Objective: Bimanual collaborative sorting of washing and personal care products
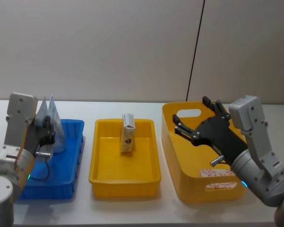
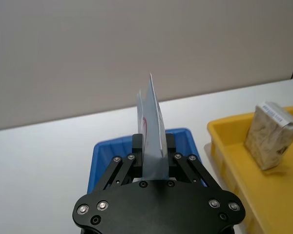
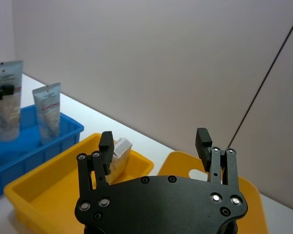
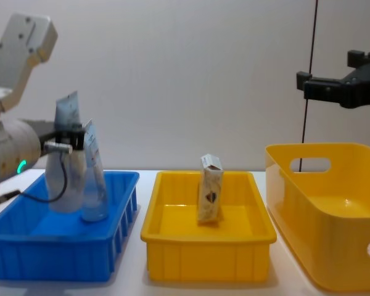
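Left gripper [image 2: 154,146] is clamped on a soft pouch [image 2: 151,124] over the blue bin [image 2: 100,163]; I'd lift it out and away, from 9 o'clock of the standing pouch [image 4: 94,182], before releasing. Right gripper [image 3: 155,138] hangs wide open, empty, over the deep yellow bin [image 1: 177,175], with the carton [image 1: 128,135] in the yellow tray [image 1: 98,158] at its 9 o'clock.

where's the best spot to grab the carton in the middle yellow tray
Grip the carton across its upper body, below the folded top, coming from above: it stands upright and alone, and the tray walls would likely block a low side approach.
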Motion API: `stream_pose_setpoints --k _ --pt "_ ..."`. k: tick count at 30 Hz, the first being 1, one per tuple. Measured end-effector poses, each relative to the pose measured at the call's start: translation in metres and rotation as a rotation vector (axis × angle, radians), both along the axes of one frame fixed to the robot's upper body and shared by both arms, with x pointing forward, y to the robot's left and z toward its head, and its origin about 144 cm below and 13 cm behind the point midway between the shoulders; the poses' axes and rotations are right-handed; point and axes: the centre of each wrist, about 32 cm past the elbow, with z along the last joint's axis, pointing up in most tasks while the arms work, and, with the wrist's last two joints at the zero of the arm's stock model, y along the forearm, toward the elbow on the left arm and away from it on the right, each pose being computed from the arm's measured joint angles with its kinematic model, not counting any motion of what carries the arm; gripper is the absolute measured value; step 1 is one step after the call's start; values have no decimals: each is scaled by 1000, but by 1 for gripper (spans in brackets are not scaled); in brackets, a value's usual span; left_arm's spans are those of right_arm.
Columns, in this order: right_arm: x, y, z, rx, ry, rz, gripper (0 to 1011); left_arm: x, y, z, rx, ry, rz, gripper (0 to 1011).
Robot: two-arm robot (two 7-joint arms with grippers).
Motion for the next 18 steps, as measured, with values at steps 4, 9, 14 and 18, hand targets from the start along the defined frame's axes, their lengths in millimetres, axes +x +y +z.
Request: stream_pose_setpoints --k 4,9,14,18 --pt "2 1 -1 12 9 33 1002 -3 1 10 -1 -38 -38 228" --pt "5 1 -3 26 27 78 1002 -7 2 21 -10 -77 -84 228" --pt "10 1 -6 50 58 148 1002 -9 2 34 -29 -123 -156 228" --pt "14 0 -8 61 77 180 1002 -9 1 40 -39 -145 -198 228"
